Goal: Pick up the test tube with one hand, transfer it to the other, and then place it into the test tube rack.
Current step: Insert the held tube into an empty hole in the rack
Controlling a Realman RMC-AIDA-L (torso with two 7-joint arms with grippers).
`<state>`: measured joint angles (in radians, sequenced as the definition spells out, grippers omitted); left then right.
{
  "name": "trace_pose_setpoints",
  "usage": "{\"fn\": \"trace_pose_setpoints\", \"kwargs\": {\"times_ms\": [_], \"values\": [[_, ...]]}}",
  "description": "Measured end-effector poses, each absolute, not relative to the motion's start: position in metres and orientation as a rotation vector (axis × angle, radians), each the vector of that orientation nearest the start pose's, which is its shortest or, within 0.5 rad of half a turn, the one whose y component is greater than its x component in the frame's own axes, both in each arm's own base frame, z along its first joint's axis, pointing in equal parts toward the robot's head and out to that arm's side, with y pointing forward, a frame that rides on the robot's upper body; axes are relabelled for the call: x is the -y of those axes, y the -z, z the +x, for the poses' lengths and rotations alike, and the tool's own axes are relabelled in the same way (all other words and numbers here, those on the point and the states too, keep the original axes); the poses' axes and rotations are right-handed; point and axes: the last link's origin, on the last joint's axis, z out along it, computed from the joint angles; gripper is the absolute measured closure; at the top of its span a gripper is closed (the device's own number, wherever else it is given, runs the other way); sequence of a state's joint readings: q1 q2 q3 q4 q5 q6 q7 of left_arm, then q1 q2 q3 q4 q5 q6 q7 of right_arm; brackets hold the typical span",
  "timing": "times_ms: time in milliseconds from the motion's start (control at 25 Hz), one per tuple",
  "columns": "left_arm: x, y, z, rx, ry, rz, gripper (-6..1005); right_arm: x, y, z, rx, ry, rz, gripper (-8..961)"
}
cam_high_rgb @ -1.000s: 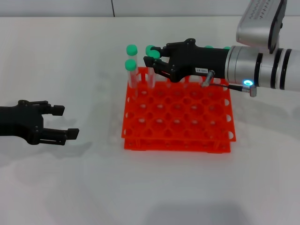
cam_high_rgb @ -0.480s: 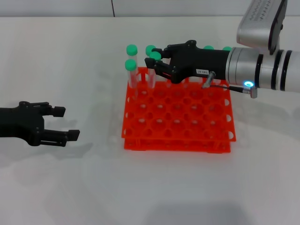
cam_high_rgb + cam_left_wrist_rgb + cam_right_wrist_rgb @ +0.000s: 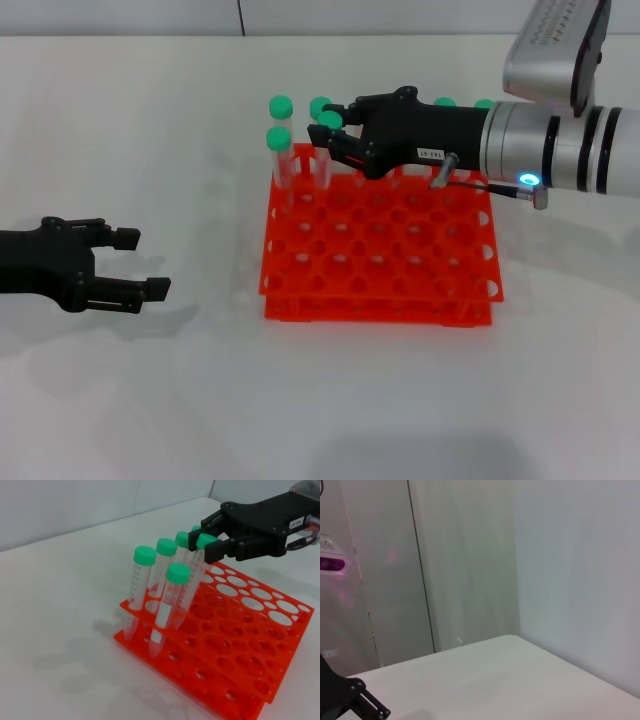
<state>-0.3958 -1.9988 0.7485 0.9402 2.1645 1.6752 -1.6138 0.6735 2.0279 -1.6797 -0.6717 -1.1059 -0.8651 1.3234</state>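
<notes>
The orange-red test tube rack (image 3: 380, 262) (image 3: 240, 645) stands at mid-table. My right gripper (image 3: 331, 127) (image 3: 214, 540), black with a white label, reaches over the rack's back-left corner. It is shut on the test tube (image 3: 324, 165) (image 3: 196, 582) just below its green cap. The tube leans, and its lower end sits in a rack hole. Far left of the rack, my left gripper (image 3: 140, 263) rests low over the table, open and holding nothing.
Three other green-capped tubes (image 3: 278, 140) (image 3: 167, 605) stand in the rack's back-left holes beside the held one. More green caps (image 3: 444, 102) show behind my right arm. The right wrist view shows a wall, bare tabletop, part of a black gripper and a device with a pink light.
My right gripper and the tube's cap stayed in place over the rack corner. The left arm has not moved.
</notes>
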Motion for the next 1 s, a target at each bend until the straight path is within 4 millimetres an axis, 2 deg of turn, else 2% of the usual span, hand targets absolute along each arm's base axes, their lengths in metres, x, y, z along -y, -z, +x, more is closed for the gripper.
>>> {"fn": "trace_pose_setpoints", "kwargs": {"times_ms": [1000], "values": [[-0.3029,-0.0599,-0.3036,0.78,0.301,-2.759,109,-0.3951,0.0733,0.1462,-0.374,-0.706,-2.642,583]]}}
